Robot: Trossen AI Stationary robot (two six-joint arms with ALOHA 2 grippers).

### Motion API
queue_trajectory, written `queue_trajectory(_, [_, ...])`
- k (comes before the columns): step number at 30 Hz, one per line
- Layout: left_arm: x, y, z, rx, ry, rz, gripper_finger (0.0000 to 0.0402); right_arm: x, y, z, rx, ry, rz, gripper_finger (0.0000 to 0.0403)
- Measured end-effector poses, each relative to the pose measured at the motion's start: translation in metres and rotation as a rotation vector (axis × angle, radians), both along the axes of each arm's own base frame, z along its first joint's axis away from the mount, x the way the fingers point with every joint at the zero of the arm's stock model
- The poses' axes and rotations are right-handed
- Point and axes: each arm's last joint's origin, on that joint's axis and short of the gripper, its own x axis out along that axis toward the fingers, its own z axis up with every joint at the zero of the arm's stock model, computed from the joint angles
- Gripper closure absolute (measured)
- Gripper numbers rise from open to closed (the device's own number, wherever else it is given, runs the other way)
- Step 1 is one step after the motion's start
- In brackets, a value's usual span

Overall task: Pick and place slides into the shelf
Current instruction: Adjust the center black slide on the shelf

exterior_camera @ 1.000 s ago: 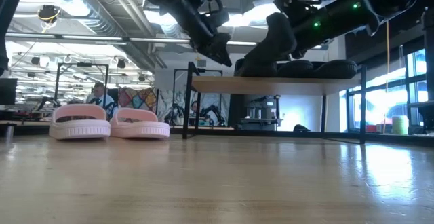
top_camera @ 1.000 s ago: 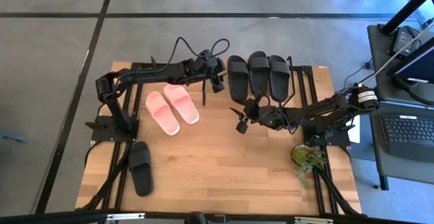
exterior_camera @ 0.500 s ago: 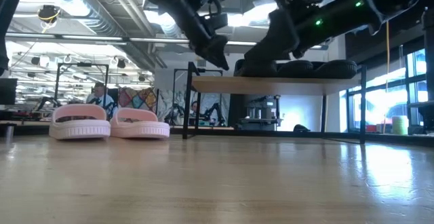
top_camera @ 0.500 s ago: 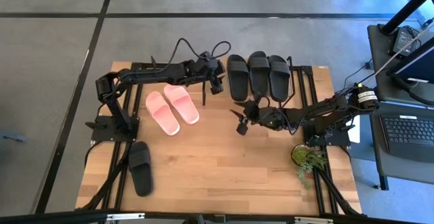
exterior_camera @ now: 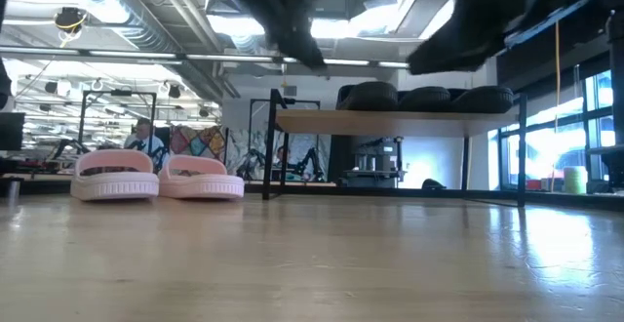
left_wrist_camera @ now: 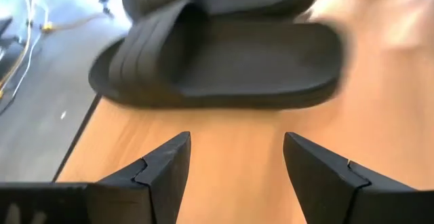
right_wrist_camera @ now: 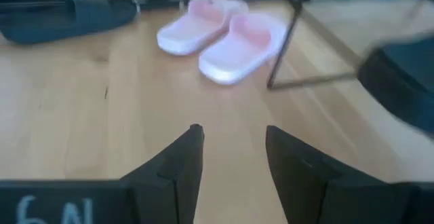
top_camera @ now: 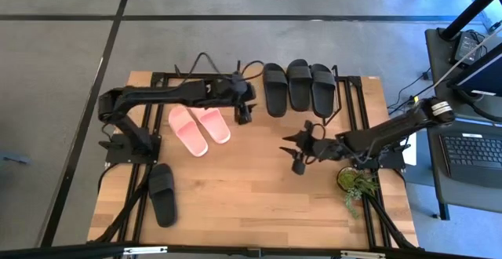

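Three black slides (top_camera: 299, 85) lie side by side, soles down, on the shelf (exterior_camera: 395, 122) at the table's far edge; the low view shows them on its top board. The pink pair (top_camera: 199, 125) rests on the tabletop left of the shelf. A fourth black slide (top_camera: 162, 194) lies near the table's near-left corner. My left gripper (top_camera: 243, 114) hovers open between the pink pair and the shelf; in its wrist view (left_wrist_camera: 234, 156) it faces the leftmost shelf slide (left_wrist_camera: 224, 61). My right gripper (top_camera: 293, 153) hangs open over mid-table, facing the pink pair (right_wrist_camera: 227, 34).
A small potted plant (top_camera: 354, 182) stands near the table's right edge, close to my right arm. A thin black shelf leg (right_wrist_camera: 283, 44) rises beside the pink pair. Bare wood lies across the table's near half. A laptop (top_camera: 473, 153) sits on a desk beyond the right edge.
My right gripper has drawn back from the shelf, toward the table's right and near edges. My left gripper has shifted toward the near edge. No slide has moved.
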Motion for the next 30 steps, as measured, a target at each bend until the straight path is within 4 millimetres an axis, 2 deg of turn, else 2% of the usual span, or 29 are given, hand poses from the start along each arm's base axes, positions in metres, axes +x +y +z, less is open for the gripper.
queue_trajectory(2, [-0.009, -0.012, 0.009, 0.003, -0.063, -0.019, 0.0173, -0.012, 0.000, 0.006, 0.028, 0.013, -0.001, 0.0241])
queue_trajectory(5, [-0.030, -0.027, 0.011, -0.017, -0.138, -0.027, 0.0173, -0.030, -0.001, 0.014, 0.049, 0.044, 0.001, 0.0241])
queue_trajectory(9, [-0.059, -0.046, -0.003, -0.066, -0.201, -0.036, 0.0173, -0.051, -0.003, 0.022, 0.067, 0.070, 0.007, 0.0241])
queue_trajectory(13, [-0.080, -0.065, -0.024, -0.130, -0.235, -0.072, 0.0173, -0.066, -0.006, 0.027, 0.066, 0.088, 0.018, 0.0241])
queue_trajectory(18, [-0.094, -0.080, -0.048, -0.164, -0.361, -0.106, 0.0173, -0.064, -0.012, 0.039, 0.091, -0.018, 0.012, 0.0241])
queue_trajectory(23, [-0.106, -0.084, -0.079, -0.180, -0.481, -0.070, 0.0173, -0.054, -0.018, 0.053, 0.110, -0.152, 0.060, 0.0241])
queue_trajectory(26, [-0.115, -0.083, -0.098, -0.199, -0.514, -0.052, 0.0173, -0.052, -0.024, 0.053, 0.118, -0.153, 0.056, 0.0241])
queue_trajectory(30, [-0.125, -0.083, -0.114, -0.204, -0.556, -0.053, 0.0173, -0.045, -0.033, 0.050, 0.151, -0.143, 0.067, 0.0241])
